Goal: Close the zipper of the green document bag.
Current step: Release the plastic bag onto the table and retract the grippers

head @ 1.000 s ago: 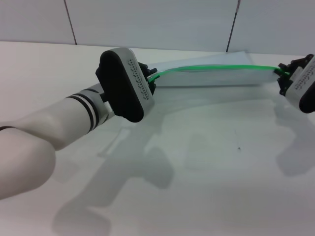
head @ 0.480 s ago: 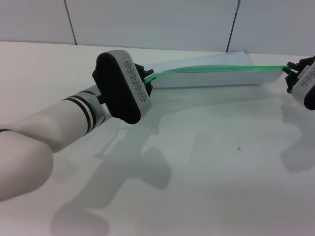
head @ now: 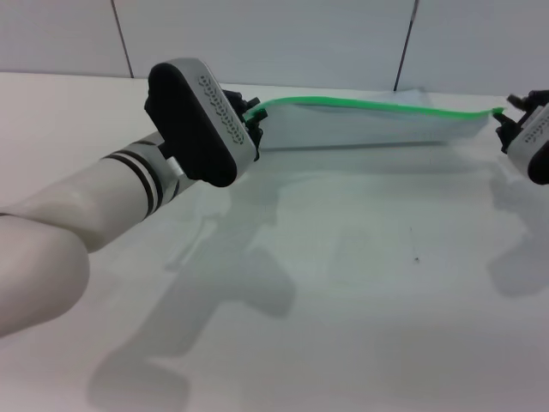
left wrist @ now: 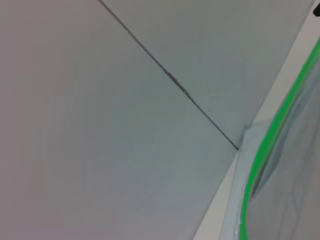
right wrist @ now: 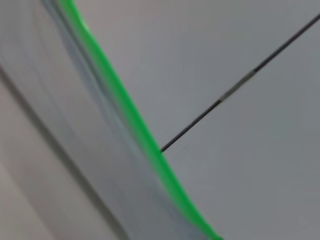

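The green document bag (head: 369, 127) hangs stretched between my two grippers above the white table, its bright green zipper (head: 377, 106) running along the top edge. My left gripper (head: 251, 120) is shut on the bag's left end, where the strip enters its black fingers. At the far right, my right gripper (head: 508, 118) is shut on the zipper's other end; the slider tab is hidden there. The left wrist view shows the zipper (left wrist: 270, 145) edging the translucent bag (left wrist: 295, 175). The right wrist view shows the zipper (right wrist: 130, 115) crossing in front of the wall.
The white table (head: 343, 283) spreads below the bag and carries only the arms' shadows. A grey panelled wall (head: 257, 34) with dark seams stands close behind the bag.
My left gripper has risen and shifted left, and my right gripper has moved right. The bag has lifted with them and the zipper line has straightened.
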### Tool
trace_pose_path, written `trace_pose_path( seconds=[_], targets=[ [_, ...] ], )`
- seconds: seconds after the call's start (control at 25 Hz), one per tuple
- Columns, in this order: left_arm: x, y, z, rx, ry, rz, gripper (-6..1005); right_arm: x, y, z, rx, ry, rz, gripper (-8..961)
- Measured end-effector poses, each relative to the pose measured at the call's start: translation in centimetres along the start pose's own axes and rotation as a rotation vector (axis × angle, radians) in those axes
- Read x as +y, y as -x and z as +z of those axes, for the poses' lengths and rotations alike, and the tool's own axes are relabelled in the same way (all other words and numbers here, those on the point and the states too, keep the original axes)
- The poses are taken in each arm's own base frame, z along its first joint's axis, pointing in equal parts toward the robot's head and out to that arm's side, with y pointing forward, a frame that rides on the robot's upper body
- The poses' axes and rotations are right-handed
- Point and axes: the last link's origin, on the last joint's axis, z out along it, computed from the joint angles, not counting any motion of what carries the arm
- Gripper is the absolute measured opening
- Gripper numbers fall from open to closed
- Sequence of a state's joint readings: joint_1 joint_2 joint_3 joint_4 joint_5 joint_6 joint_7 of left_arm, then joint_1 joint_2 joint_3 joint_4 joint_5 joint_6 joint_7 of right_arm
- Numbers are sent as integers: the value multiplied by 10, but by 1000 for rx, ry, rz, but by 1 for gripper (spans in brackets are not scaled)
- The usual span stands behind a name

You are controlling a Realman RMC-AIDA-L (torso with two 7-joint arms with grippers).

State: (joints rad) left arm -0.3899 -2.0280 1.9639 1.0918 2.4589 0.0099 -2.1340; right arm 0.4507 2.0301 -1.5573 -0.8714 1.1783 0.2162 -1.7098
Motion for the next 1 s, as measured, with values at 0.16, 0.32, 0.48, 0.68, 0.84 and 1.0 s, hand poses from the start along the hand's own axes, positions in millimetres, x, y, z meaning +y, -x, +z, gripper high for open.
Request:
trace_pose_path(
  seconds=[0.16,0.32,0.48,0.68,0.84,1.0],
  targets=[
    [-2,-4,1,18,-19,-39,166,4,7,1,-15,-41,24,184],
    [-4,-7,2,29,-26,-71,301,9,15,2,-32,-89,59,326],
    [-8,-11,3,46,-47,-146,425,11,21,3,-39,-129,88,473],
    [-10,-11,5,51,-58,-173,534,10,27,1,-49,-206,99,608],
    [-12,-11,3,58,-79,-182,621,2,21,-1,-33,-256,97,632],
    [-19,-9,-1,77,-136,-221,845,-10,16,-5,-19,-332,129,628]
  ],
)
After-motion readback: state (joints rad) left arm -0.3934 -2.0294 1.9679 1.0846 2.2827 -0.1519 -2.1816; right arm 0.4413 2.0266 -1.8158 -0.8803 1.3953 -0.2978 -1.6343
